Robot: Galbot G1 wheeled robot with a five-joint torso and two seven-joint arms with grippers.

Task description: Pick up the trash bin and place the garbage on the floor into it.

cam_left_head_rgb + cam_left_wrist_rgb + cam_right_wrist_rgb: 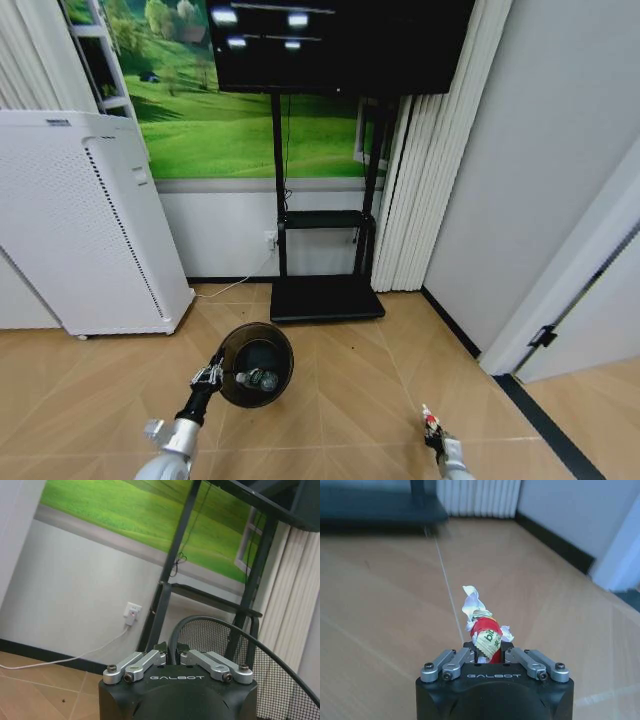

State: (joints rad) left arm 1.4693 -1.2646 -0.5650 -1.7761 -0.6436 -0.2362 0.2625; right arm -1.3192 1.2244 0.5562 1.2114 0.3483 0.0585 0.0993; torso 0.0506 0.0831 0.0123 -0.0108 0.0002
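Observation:
The black wire-mesh trash bin (256,363) hangs tilted above the wooden floor, its mouth turned toward me, with my left gripper (212,374) shut on its rim. A clear bottle (258,380) lies inside it. In the left wrist view the bin's rim (220,645) curves away from the closed left gripper (169,649). My right gripper (432,424) sits low at the right, shut on a red-and-white crumpled piece of garbage (487,635) that sticks out past the fingers (508,647).
A tall white perforated appliance (80,225) stands at the left. A black TV stand (322,295) with a flat base is against the far wall, with a white cable (75,655) running to a wall socket (132,613). Bare wooden floor (360,400) lies between the arms.

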